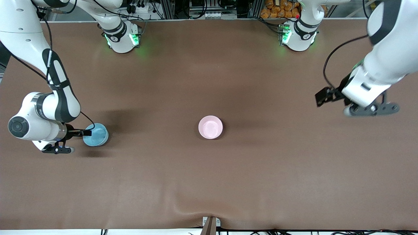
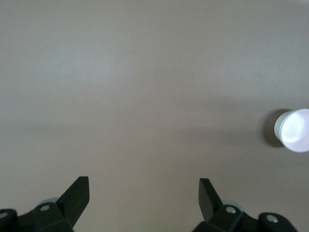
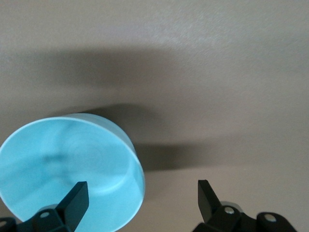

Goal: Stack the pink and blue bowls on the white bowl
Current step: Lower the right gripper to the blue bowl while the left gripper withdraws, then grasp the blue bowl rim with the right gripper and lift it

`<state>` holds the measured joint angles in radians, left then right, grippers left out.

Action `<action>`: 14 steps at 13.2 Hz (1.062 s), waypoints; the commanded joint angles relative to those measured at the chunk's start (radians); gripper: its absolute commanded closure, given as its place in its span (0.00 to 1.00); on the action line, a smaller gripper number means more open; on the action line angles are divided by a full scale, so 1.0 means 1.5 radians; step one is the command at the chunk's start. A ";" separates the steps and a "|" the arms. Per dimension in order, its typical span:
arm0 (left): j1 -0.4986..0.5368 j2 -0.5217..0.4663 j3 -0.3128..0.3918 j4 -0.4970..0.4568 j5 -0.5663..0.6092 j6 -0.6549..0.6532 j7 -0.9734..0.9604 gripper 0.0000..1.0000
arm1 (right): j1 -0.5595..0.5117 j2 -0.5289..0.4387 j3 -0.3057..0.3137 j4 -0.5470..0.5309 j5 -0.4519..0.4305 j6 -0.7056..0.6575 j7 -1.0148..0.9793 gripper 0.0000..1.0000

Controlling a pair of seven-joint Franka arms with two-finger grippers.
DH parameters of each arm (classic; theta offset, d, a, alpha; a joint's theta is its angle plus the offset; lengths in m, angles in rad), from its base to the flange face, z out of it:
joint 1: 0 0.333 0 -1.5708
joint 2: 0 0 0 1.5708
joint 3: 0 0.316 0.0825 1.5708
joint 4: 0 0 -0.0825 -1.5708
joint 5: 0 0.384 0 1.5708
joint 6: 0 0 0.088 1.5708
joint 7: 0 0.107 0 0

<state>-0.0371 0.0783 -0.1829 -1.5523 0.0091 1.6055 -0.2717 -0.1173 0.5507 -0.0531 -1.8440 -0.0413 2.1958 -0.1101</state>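
Brown table (image 1: pixel 209 182) fills my frame, blue bowl (image 1: pixel 95 134) under my spread right gripper (image 3: pixel 142 203) at lower left, pink bowl (image 1: pixel 210 127) in the middle, left gripper (image 2: pixel 144 203) spread wide at upper right, holding nothing.

Even bright light, soft shadows, slight blur

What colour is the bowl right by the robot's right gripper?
Light sky-blue. The blue bowl shows best in the right wrist view, under the open right gripper.
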 commanded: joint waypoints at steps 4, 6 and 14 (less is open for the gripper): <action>-0.036 -0.099 0.058 -0.019 -0.013 -0.107 0.033 0.00 | -0.001 -0.019 0.003 -0.033 0.008 0.013 0.012 0.78; -0.037 -0.095 0.061 -0.012 -0.013 -0.103 0.036 0.00 | 0.000 -0.015 0.003 -0.033 0.011 0.017 0.012 1.00; -0.040 -0.078 0.125 0.007 -0.011 -0.089 0.126 0.00 | -0.001 -0.043 0.004 -0.012 0.011 0.059 0.012 1.00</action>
<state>-0.0872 -0.0424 -0.0322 -1.5574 0.0029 1.4707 -0.1119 -0.1161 0.5215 -0.0518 -1.8609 -0.0322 2.2734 -0.1021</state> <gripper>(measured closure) 0.000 0.969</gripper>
